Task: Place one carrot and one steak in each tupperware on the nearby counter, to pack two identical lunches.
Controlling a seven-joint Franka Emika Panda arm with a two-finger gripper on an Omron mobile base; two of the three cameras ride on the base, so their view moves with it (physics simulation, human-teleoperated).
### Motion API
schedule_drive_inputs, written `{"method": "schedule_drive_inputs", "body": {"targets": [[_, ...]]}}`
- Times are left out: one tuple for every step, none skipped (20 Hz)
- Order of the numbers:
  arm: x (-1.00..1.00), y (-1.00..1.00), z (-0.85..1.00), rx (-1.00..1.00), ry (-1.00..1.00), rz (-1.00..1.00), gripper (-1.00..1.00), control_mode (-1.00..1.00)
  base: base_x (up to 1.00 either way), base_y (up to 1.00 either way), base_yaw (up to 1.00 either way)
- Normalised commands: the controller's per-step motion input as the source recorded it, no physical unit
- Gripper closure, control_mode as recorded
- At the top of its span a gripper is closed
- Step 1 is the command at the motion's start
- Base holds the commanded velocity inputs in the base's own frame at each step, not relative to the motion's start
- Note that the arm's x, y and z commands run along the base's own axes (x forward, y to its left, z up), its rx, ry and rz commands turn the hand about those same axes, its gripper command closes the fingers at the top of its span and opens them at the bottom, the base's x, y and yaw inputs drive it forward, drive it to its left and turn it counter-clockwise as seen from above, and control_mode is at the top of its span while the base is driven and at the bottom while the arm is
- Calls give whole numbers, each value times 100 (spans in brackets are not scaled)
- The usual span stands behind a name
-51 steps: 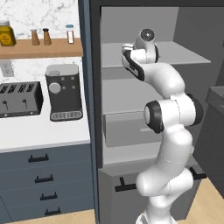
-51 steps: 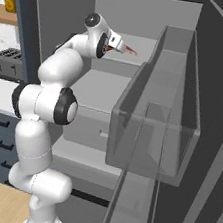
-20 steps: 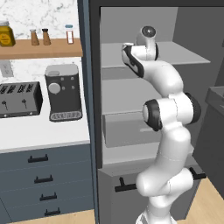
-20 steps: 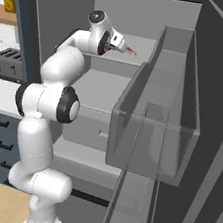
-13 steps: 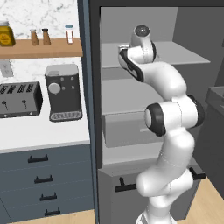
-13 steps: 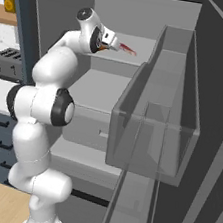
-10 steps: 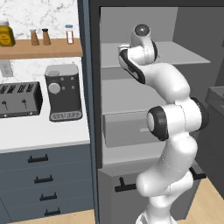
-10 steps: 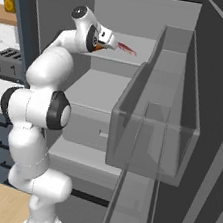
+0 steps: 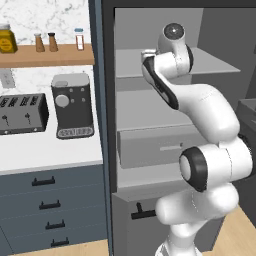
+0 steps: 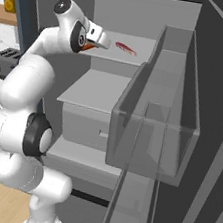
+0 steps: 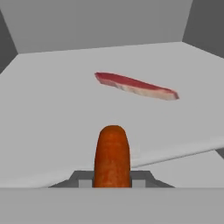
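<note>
My gripper [image 11: 112, 180] is shut on a short orange carrot [image 11: 112, 153], which stands upright between the fingers in the hand view. It hovers at the front edge of the upper fridge shelf [image 11: 52, 113]. One red-to-pink steak [image 11: 135, 85] lies flat on that shelf, farther in and a little to the right. From the right base view the gripper [image 10: 104, 44] holds an orange tip just left of the steak [image 10: 125, 48]. The white counter [image 9: 45, 156] lies left of the fridge. The tupperware trays are out of view.
The open fridge door carries a clear bin [image 10: 157, 120] close to the arm's right. A grey drawer [image 10: 81, 121] sits under the lower shelf. A toaster [image 9: 20, 115] and coffee machine [image 9: 72, 105] stand on the counter, with jars on a wooden shelf [image 9: 47, 55] above.
The hand has drawn back from the steak toward the shelf's front edge, carrying the carrot, and the upper arm has folded back and down. The steak has stayed put.
</note>
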Motion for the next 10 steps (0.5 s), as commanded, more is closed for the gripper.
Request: {"method": "schedule_drive_inputs", "body": {"targets": [[-100, 0, 0, 0, 0, 0, 100, -100, 0, 0, 0], [-100, 0, 0, 0, 0, 0, 100, -100, 0, 0, 0], [-100, 0, 0, 0, 0, 0, 100, -100, 0, 0, 0], [-100, 0, 0, 0, 0, 0, 100, -100, 0, 0, 0], [-100, 0, 0, 0, 0, 0, 100, -100, 0, 0, 0], [-100, 0, 0, 0, 0, 0, 100, -100, 0, 0, 0], [-100, 0, 0, 0, 0, 0, 100, -100, 0, 0, 0], [-100, 0, 0, 0, 0, 0, 100, -100, 0, 0, 0], [-100, 0, 0, 0, 0, 0, 100, -100, 0, 0, 0], [-100, 0, 0, 0, 0, 0, 100, -100, 0, 0, 0]]}}
